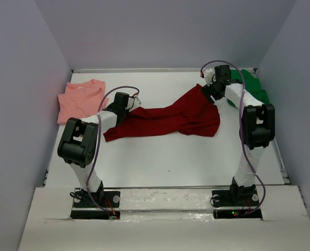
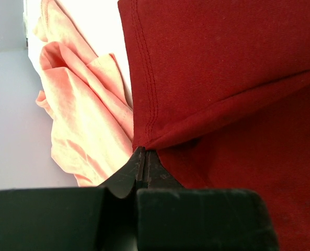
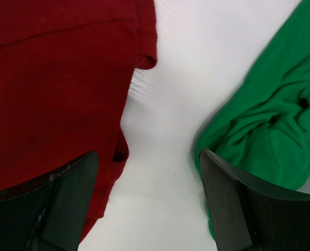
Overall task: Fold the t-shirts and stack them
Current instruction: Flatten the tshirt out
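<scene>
The left arm (image 1: 84,144) and right arm (image 1: 256,125) are white links joined by chunky black housings. Back from the fingers, a thin purple cable (image 1: 93,162) loops along each arm. Farthest from the fingers, flat black base plates (image 1: 94,201) carry small red and green lights. The left gripper (image 2: 142,157) has matte black fingers (image 2: 157,175) tapering thin. The right gripper (image 3: 148,157) has broad black wedges, one scuffed pale at its edge.
</scene>
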